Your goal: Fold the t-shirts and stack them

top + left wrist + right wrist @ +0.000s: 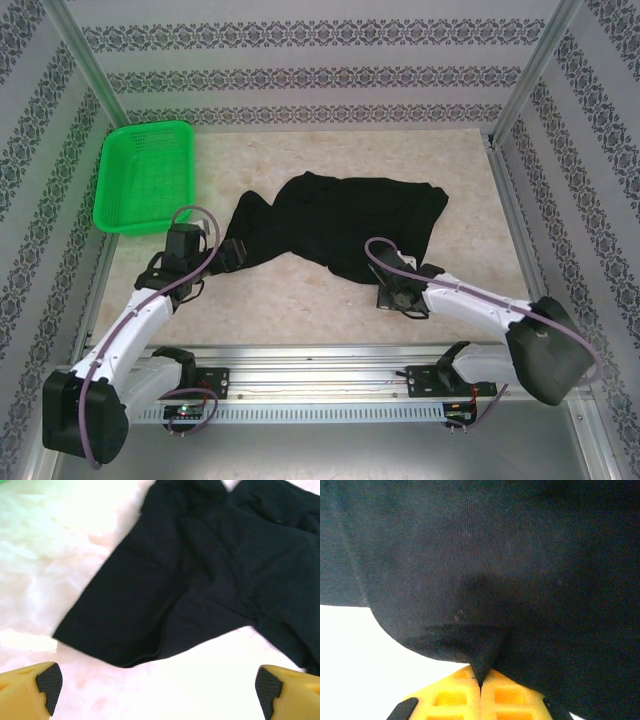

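Note:
A black t-shirt (340, 220) lies crumpled and spread across the middle of the table. My right gripper (388, 282) sits at its near right edge, and in the right wrist view the yellow jaws are shut on a pinched fold of the black t-shirt (480, 650). My left gripper (232, 252) is moving above the table at the shirt's left end. In the left wrist view its yellow fingers (42, 687) stand wide apart, open, with the hem of the black t-shirt (200, 580) just ahead of them and bare table between.
A green mesh basket (145, 175) stands at the back left of the table. Patterned walls and metal posts (530, 75) close in the sides and back. A metal rail (320, 365) runs along the near edge.

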